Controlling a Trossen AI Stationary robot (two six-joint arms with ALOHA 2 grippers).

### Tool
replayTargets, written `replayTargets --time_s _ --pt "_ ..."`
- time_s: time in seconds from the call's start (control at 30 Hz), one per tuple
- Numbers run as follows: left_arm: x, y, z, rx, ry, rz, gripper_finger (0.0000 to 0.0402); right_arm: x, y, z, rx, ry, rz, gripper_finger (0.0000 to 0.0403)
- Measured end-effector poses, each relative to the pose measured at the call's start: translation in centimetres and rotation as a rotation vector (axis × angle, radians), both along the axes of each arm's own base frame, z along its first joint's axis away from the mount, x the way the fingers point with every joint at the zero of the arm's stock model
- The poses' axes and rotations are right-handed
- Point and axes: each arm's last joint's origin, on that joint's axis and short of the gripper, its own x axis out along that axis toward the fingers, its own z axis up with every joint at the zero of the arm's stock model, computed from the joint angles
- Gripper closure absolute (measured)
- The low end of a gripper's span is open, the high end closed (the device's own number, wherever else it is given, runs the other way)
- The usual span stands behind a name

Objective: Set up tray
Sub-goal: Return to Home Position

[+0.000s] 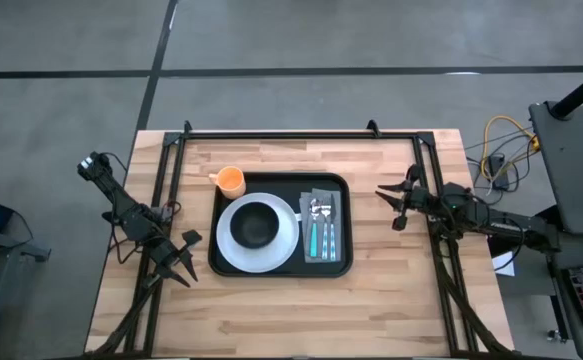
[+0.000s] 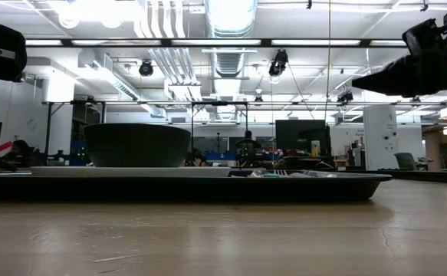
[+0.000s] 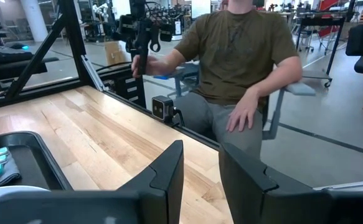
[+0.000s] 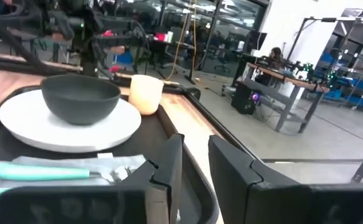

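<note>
left claw point(image 1: 185, 257) and right claw point(image 1: 393, 206), both apart, flank the flat black rectangular tray point(image 1: 271, 184). only the high view shows this.

Overhead feed first: I'm looking straight down at the whole bench point(image 1: 301, 320), from high enough that floor shows on three sides, with the tray point(image 1: 323, 270) in the middle. Low feed: the lens sits at bench-top height, close in front of the tray's long side, facing level across it into the room. Left wrist feed: I'm left of the tray, peering past the left jaws' fingers point(image 3: 169, 177) over the bench to a seated person point(image 3: 243, 56) beyond; just a tray corner gets in. Right wrist feed: right of the tray, close, looking across it past the right jaws' fingers point(image 4: 167, 180). All four share the tray; the bowl point(image 1: 257, 224) shows in three.
</note>
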Motion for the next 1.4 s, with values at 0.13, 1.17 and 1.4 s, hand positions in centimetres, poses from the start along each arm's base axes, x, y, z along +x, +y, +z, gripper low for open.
replayTargets --time_s 0.13,1.17,1.4 --pt "0.0 0.0 0.0 0.0 0.0 0.0 0.0318 0.11 -0.02 -0.14 0.016 0.013 0.0 0.033" --pt "0.0 0.0 0.0 0.0 0.0 0.0 0.0318 0.17 -0.03 -0.2 0.03 0.018 0.002 0.0325" --pt "0.0 0.0 0.0 0.0 0.0 0.0 0.0318 0.16 -0.03 -0.18 0.03 0.017 0.002 0.0316"
